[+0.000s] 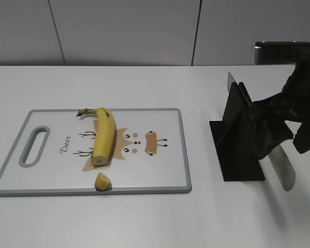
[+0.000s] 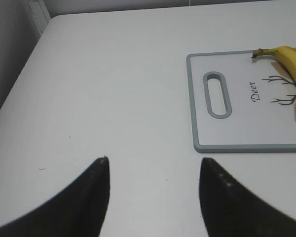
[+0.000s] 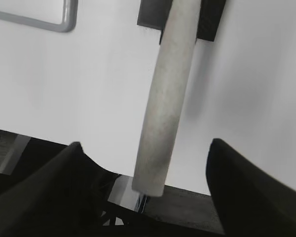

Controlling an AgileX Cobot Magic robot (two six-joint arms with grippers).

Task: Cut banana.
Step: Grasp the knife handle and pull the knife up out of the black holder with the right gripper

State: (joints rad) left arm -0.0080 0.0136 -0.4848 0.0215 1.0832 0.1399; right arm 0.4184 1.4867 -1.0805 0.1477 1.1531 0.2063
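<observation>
Lying on a cutting board toward the table's left edge, the banana waits well apart from both arms.

A grey-rimmed cutting board [image 1: 181, 155] printed with a deer carries the banana [image 1: 104, 135], stem toward the far edge, cut end toward the near edge, with a small cut-off piece [image 1: 103, 181] just beyond that end. Near the right edge a black knife stand [image 1: 236, 135] rises between board and right arm. The right gripper [image 3: 143, 148] hovers over the pale knife handle [image 3: 165, 98], fingers spread wide on either side; whether the handle touches them is hard to tell. The left gripper [image 2: 153, 170] hangs open and empty over bare table, left of the board.
</observation>
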